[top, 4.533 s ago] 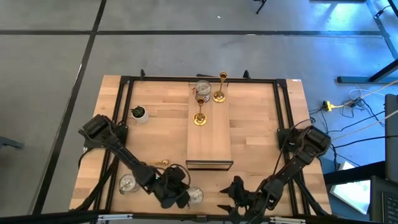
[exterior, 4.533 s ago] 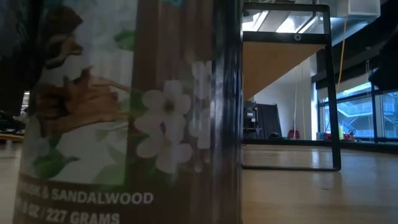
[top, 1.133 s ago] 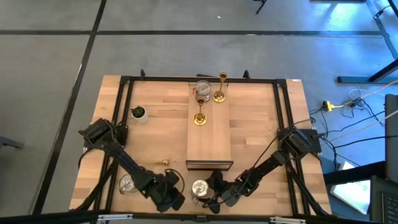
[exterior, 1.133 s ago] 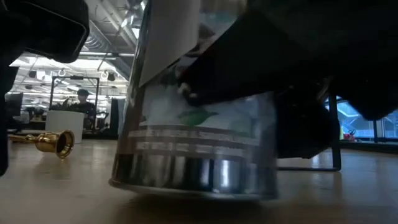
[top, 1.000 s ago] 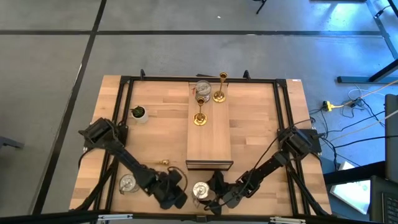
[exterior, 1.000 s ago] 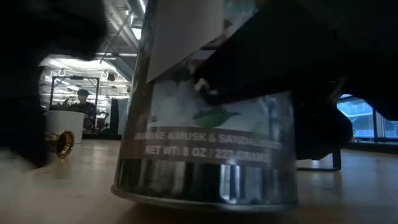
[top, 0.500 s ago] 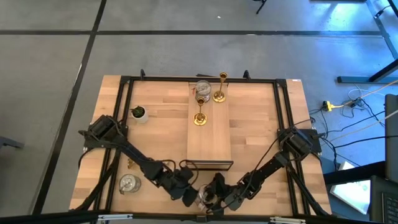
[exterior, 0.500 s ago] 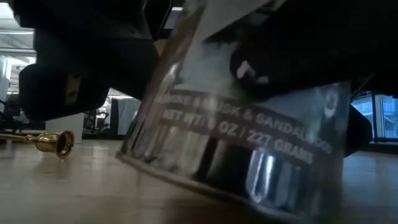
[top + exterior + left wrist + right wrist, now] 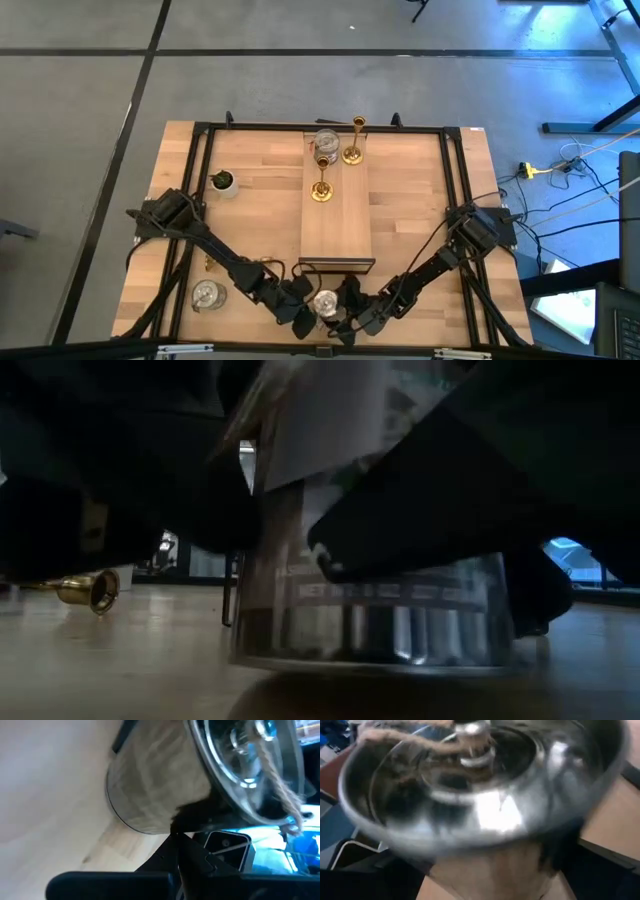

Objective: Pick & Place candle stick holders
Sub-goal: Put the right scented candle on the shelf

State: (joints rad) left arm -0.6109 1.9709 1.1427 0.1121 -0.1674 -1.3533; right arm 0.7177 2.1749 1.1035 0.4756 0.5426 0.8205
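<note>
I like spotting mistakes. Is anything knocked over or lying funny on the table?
Yes. One gold candle stick holder lies on its side on the table, left of the wooden board, while two others stand upright on the board. It looks toppled.

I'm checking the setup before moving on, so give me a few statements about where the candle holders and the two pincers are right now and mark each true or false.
1. Two gold holders stand upright on the wooden board. True.
2. The potted plant sits on the board. False: it stands on the table, left of the board.
3. Both pincers meet at a silver cup at the table's near edge. True: the left pincer is on one side of it, the right pincer on the other.
4. A gold holder lies on its side on the table. True.
5. The left pincer is wide open. False: it is shut.
6. All three silver cups are on the board. False: only one is; another stands near the table's left corner.
</note>
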